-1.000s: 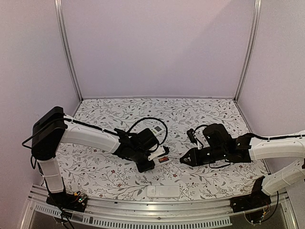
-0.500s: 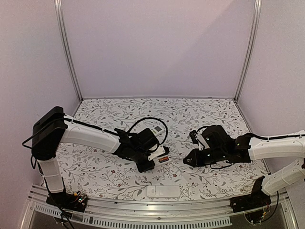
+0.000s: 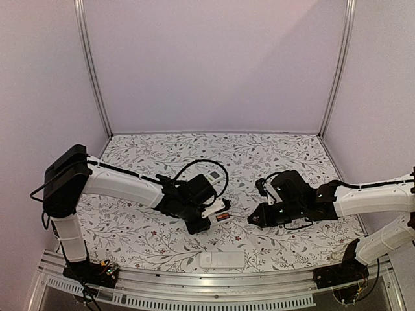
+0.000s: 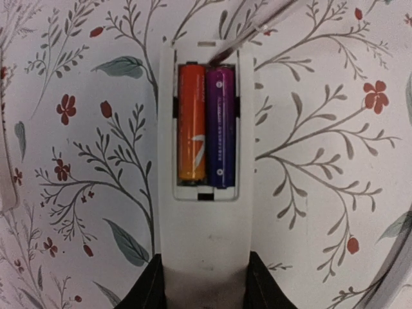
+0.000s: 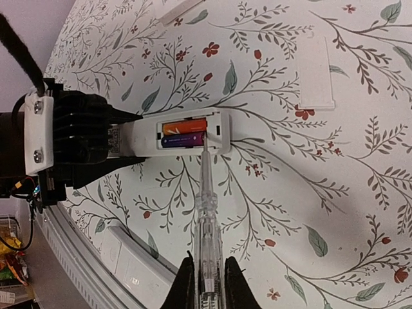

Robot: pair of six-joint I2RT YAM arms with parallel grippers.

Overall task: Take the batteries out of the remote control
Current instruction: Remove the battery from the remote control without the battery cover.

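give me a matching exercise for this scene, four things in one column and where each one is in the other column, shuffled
Things
1. remote
2. clear stick tool
3. purple battery
4. flat white panel

Places
a. lying loose, apart from the remote
b. clamped in the left gripper
c. in the open compartment, beside the orange battery
d. held in the right gripper, tip at the compartment's end

Pairs: 1-b, 2-d, 3-c, 4-a
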